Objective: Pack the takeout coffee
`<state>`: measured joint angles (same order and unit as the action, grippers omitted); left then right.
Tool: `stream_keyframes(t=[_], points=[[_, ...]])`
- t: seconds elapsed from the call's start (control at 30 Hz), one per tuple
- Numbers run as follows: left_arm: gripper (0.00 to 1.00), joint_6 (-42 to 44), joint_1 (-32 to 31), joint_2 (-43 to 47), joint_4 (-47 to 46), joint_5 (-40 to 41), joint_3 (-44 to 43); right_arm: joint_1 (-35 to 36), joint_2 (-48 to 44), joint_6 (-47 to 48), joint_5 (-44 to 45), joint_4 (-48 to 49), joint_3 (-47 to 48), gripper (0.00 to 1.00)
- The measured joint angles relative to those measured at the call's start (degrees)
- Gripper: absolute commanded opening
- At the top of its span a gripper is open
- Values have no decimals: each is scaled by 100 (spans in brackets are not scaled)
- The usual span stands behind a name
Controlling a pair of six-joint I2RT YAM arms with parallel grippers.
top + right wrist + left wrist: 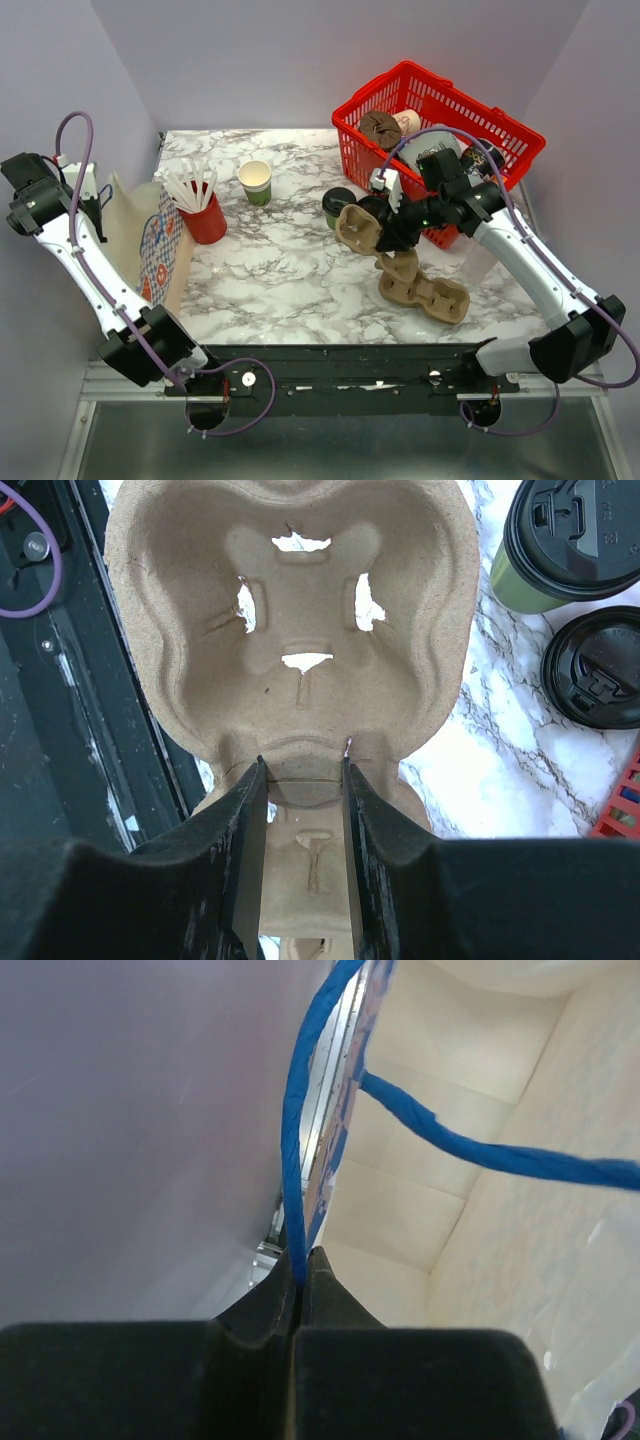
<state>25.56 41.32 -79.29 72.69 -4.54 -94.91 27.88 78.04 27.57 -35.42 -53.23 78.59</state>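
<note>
The takeout coffee (337, 204), an olive-green cup with a black lid, stands mid-table left of the red basket. It also shows in the right wrist view (570, 542), with a second black lid (596, 666) beside it. My right gripper (378, 226) (300, 770) is shut on the narrow middle of a brown pulp cup carrier (355, 228) (290, 630), held tilted just right of the cup. My left gripper (300, 1265), at the far left (88, 190), is shut on the blue twisted handle (290, 1140) of a paper bag (150, 245) (450, 1170).
More pulp carriers (425, 287) lie under and in front of the right gripper. A lidless green paper cup (256, 182) and a red cup (206, 218) of white stirrers stand at the back left. The red basket (505, 125) holds several items.
</note>
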Motion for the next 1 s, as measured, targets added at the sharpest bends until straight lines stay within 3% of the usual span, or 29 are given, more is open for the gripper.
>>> stream_keyframes(t=[0.33, 0.6, 0.8, 1.0], points=[[0, 1237, 9, 964, 407, -595, 254, 0, 39, 55, -26, -15, 35, 0], [0, 2013, -101, 1154, 437, -1513, 153, 0, 304, 96, -103, -46, 437, 1], [0, 2334, -885, 1412, 466, -2122, 442, 0, 317, 76, -155, -37, 798, 0], [0, 2245, -1967, 1027, 527, -2479, 376, 0, 313, 4, -151, -20, 1093, 0]])
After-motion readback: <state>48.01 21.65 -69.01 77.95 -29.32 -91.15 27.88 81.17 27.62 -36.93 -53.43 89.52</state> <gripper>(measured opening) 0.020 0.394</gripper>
